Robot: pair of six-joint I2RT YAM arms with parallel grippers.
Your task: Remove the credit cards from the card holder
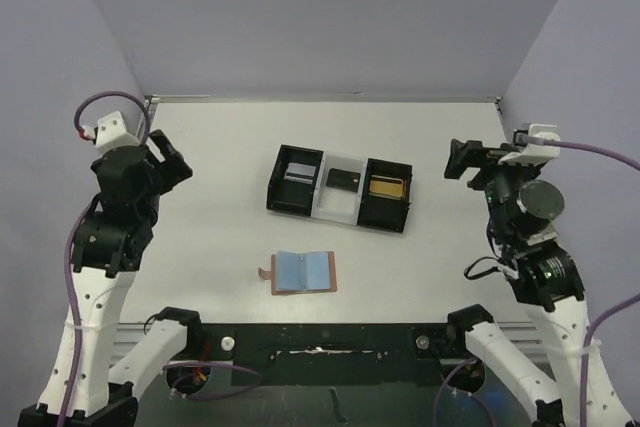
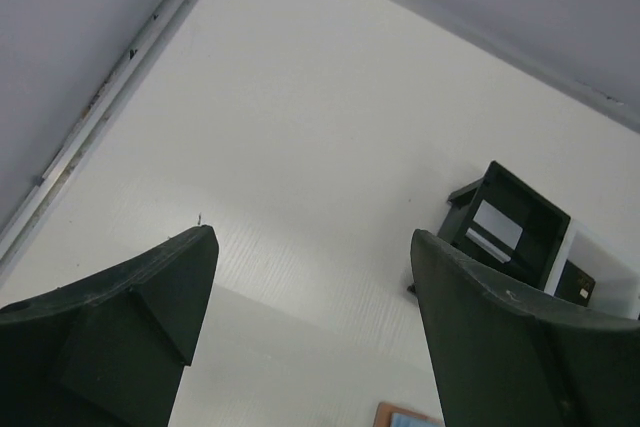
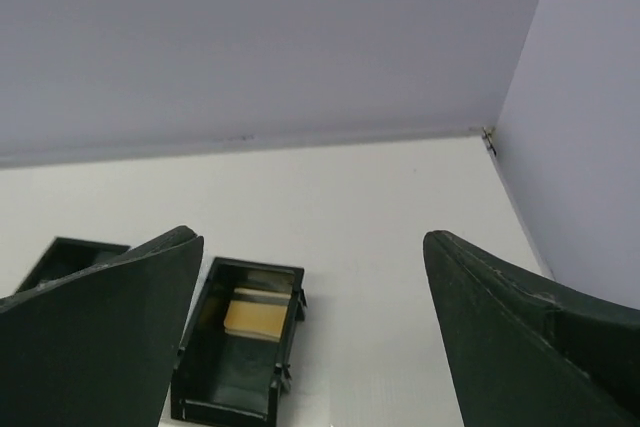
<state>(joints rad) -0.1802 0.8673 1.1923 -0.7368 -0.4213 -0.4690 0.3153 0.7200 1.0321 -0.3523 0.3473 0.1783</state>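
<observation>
The tan card holder [image 1: 302, 272] lies open on the table near the front, its light blue lining up and its small tab to the left. Its corner shows in the left wrist view [image 2: 405, 417]. The three cards lie in the black tray [image 1: 275, 187]: the silver-grey card [image 1: 299, 171] in the left compartment, the black card [image 1: 343, 181] in the white middle, the gold card [image 1: 384, 187] in the right, also seen in the right wrist view [image 3: 260, 314]. My left gripper [image 1: 172, 162] is open and empty at the far left. My right gripper [image 1: 460, 159] is open and empty at the right.
The tray stands at the table's middle, behind the card holder. Grey walls close the table at the back and both sides. The arm bases and a black bar [image 1: 320, 352] sit along the near edge.
</observation>
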